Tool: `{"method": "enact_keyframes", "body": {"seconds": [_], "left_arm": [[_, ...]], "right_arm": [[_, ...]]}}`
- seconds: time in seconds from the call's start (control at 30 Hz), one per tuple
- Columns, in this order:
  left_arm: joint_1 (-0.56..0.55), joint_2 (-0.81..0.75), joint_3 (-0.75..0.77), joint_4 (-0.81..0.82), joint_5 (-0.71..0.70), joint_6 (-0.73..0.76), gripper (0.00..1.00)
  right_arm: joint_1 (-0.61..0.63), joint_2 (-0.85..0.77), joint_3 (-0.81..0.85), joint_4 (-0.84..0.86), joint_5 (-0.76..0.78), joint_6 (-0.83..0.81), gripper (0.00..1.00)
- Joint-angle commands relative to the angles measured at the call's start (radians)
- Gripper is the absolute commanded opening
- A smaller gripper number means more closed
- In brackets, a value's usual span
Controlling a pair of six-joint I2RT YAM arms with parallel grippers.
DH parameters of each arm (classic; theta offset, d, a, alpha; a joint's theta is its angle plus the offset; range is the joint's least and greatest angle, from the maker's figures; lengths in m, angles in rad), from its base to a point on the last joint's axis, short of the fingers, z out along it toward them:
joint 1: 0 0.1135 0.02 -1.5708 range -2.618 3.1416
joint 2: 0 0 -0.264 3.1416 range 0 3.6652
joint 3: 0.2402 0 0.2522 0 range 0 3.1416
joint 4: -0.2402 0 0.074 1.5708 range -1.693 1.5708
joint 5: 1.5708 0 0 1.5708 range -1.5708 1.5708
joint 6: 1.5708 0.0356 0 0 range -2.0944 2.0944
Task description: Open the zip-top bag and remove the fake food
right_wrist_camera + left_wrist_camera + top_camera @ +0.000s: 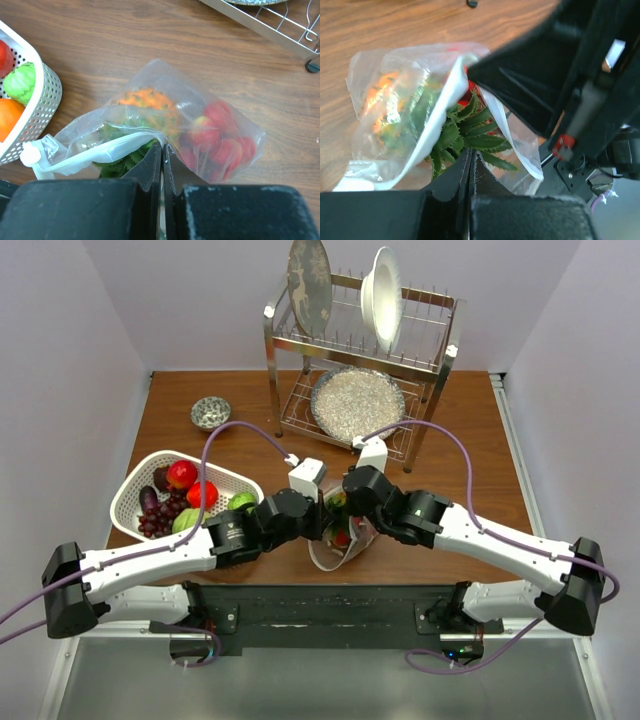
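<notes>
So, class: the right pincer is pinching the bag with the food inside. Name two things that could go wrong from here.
1. The right pincer seems to pinch only a thin lip of the zip-top bag; the plastic could slip free or tear.
2. The fake food could tumble out near the front edge of the table.
</notes>
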Motion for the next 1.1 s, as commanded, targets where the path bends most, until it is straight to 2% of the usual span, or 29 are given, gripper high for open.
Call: {"method": "enact_keyframes", "body": {"seconds": [0.0, 0.13, 0.3, 0.53, 0.73, 0.9, 1.07], "left_arm": [[0.0, -0.045, -0.024, -0.009, 0.045, 0.025, 0.0], [0.0, -0.077, -0.044, -0.058, 0.02, 0.019, 0.0], [0.018, -0.126, -0.079, -0.124, -0.102, -0.04, 0.0], [0.076, -0.128, -0.084, -0.09, -0.098, -0.047, 0.0], [0.073, -0.184, -0.053, 0.068, 0.022, 0.1, 0.0], [0.075, -0.21, -0.014, 0.111, 0.059, 0.185, 0.0], [0.075, -0.204, -0.028, 0.169, 0.16, 0.248, 0.0]], "right_arm": [[-0.021, 0.038, 0.068, 0.026, -0.002, -0.034, 0.0], [-0.037, 0.054, 0.063, 0.021, -0.005, -0.034, 0.0], [-0.038, -0.003, -0.007, 0.029, -0.039, -0.018, 0.0], [-0.038, -0.092, -0.108, 0.05, -0.138, 0.005, 0.0], [-0.038, -0.037, -0.115, 0.064, -0.142, 0.006, 0.0], [-0.04, 0.006, -0.075, 0.057, -0.082, -0.011, 0.0], [-0.072, 0.032, -0.009, 0.052, -0.08, -0.032, 0.0]]}}
